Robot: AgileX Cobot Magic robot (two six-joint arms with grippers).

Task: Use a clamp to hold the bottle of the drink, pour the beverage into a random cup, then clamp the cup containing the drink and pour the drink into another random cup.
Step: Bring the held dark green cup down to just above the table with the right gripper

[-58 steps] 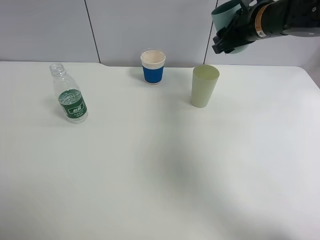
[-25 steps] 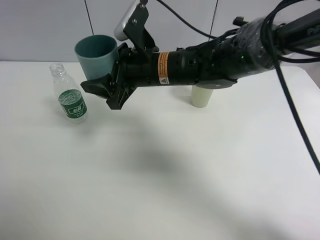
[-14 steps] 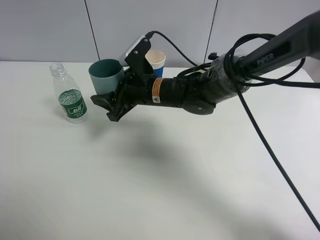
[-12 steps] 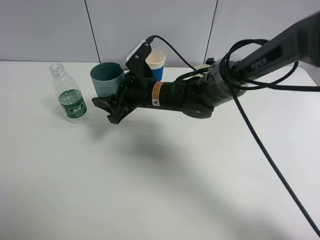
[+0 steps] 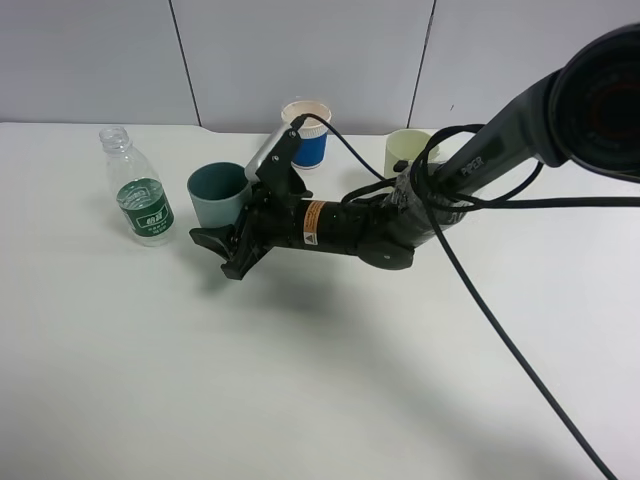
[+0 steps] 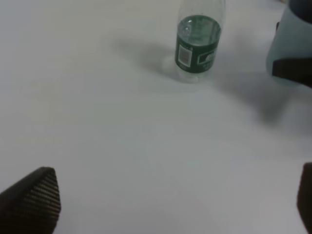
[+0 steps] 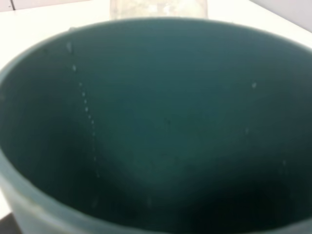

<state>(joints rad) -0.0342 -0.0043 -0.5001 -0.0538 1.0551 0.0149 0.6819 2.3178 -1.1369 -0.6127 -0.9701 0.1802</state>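
- Near edge of the exterior view: bare counter (image 5: 300, 400), nothing on it.
- Middle left of the frame: right jaws (image 5: 222, 245) low over the counter, at the end of a black arm (image 5: 345, 230) reaching in from the right, across the middle.
- Pressed together around the teal cup (image 5: 218, 195) as far as can be judged; cup upright, base at or just above the counter, not clear which. Contact itself hidden behind the gripper.
- Right wrist view filled with the cup's dark inside (image 7: 161, 122); only scattered droplets on the wall, no pool of liquid visible.
- Left of the cup, apart from it: bottle (image 5: 138, 190), upright, uncapped, green label, looking nearly empty.
- Left jaws out of the exterior view; spread wide, dark tips (image 6: 31, 200) at the lower corners of the wrist view, holding nothing, bottle (image 6: 198, 44) well ahead of them.
- Farther back, upper middle: blue-sleeved paper cup (image 5: 306, 132); to its right, the tall pale green cup (image 5: 408, 152), partly behind the arm and cables.
- Likely step: teal cup being set down, pours seemingly finished; only a judgement.
- Next move called for: settle the base flat, spread the jaws, draw back right without clipping the two cups behind.
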